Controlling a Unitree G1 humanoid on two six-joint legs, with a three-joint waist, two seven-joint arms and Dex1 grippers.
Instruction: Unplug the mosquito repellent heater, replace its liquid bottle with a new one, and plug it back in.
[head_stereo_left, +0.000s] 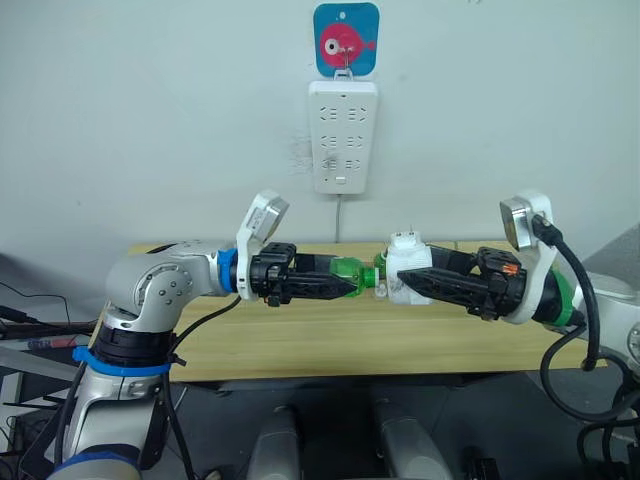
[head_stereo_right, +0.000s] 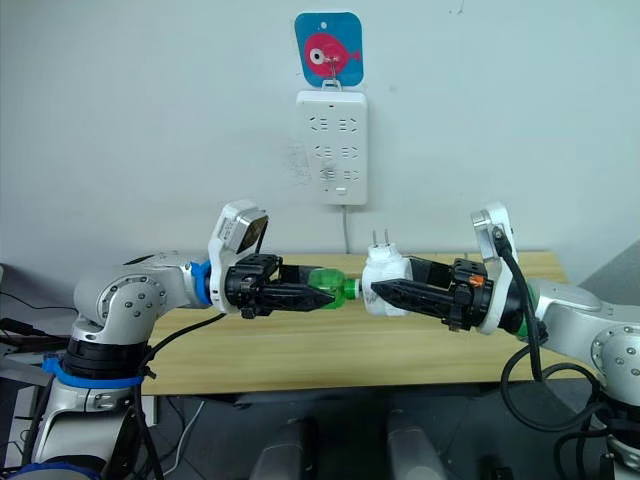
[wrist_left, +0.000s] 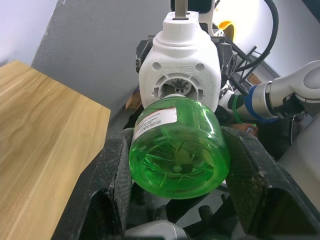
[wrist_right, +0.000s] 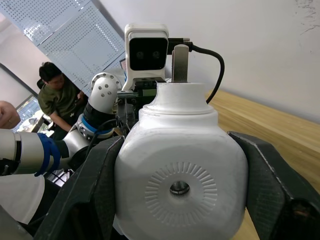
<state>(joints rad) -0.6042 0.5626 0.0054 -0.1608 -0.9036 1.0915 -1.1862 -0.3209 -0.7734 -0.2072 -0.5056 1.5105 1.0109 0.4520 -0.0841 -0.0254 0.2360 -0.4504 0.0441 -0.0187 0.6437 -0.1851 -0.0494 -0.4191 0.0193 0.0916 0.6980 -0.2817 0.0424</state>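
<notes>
Fingers of my left gripper (head_stereo_left: 335, 279) pinch the green bottle (head_stereo_left: 356, 275) below the power strip (head_stereo_left: 343, 135) while my right gripper (head_stereo_left: 415, 283) clamps the heater (head_stereo_left: 405, 270), so the bottle can twist at its socket.

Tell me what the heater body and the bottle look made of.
Mosquito repellent heater: opaque white plastic, apparently, smooth and slightly glossy, with moulded ribs around its face hole. Green bottle: clear tinted plastic, probably; its base ribs show through, with a paper-like label.

Silver arms, black claws, blue collars
</notes>
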